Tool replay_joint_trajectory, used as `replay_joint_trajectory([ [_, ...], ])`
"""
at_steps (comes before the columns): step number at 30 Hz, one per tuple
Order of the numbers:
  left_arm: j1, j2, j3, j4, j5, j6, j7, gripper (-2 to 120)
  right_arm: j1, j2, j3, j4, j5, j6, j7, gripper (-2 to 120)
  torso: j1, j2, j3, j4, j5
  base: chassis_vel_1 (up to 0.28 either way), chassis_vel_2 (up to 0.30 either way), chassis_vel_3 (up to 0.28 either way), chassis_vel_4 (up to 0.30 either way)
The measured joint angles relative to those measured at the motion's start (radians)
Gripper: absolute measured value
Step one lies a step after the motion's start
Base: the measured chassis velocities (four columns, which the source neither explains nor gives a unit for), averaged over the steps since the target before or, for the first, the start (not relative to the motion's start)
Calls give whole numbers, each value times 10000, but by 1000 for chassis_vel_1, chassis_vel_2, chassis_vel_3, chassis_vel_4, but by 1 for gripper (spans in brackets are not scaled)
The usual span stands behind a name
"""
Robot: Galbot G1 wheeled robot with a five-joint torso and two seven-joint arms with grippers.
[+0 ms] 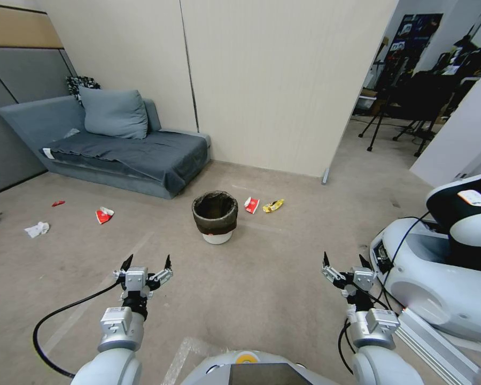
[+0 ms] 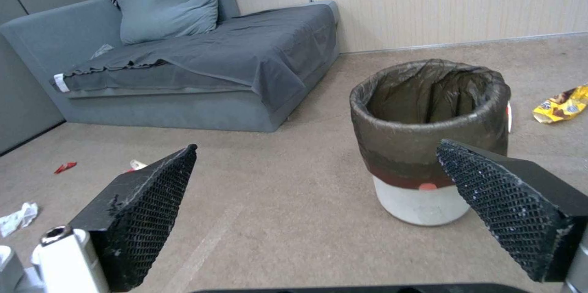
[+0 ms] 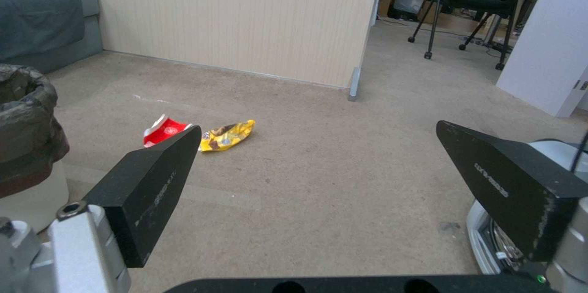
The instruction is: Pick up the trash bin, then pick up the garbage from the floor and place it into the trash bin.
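Closest to me are my two hands. My left gripper (image 1: pixel 146 266) points forward, well above the floor, with its fingers spread wide, and it holds nothing. My right gripper (image 1: pixel 347 266) is held the same way on the other side, wide open and holding nothing too.

So I think the job has hardly begun. The trash bin (image 1: pixel 215 216) is not picked up yet. It sits on the carpet ahead of me, between my two hands but well out in front of them. It stands straight up, its long way runs from floor to ceiling, and its open mouth points up. A dark bag is folded over its rim.

None of the litter is in the bin as far as I can see, though I can only look a little way down inside.

Just past the bin, on its right, lie a red-and-white wrapper (image 1: pixel 251 205) and a yellow wrapper (image 1: pixel 273 205), side by side and nearly touching. The yellow one lies flat, with its long way pointing off toward the far right.

Off to my left there is another red-and-white wrapper (image 1: pixel 103 214), a white paper wad (image 1: pixel 37 229) and a tiny red scrap (image 1: pixel 57 203), all well apart. Behind them is the gray sofa (image 1: pixel 117 149).

All of it still needs picking up.
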Motion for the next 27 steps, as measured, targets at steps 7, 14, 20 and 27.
replay_joint_trajectory([
  [7, 21, -9, -29, 4, 0, -42, 0, 100, 0, 0, -19, -5, -16, 14, 4, 100, 0, 0, 1, 2, -1, -115, 117, 128, -121],
  [14, -25, -32, -78, 55, -20, -67, -3, 100, 35, 0, 36, -17, -28, 50, 16, 100, 0, 0, 0, 1, 0, -119, 116, 108, -118],
  [20, -63, -35, -90, 117, -43, -78, -4, 100, 42, 0, 44, -36, -79, 72, 23, 100, 0, 0, 0, 0, 0, -122, 127, 114, -124],
  [27, -101, -37, -87, 149, -52, -81, 3, 100, 46, 0, 59, -39, -98, 76, 23, 100, 0, 0, 0, 0, 1, -149, 131, 141, -140],
])
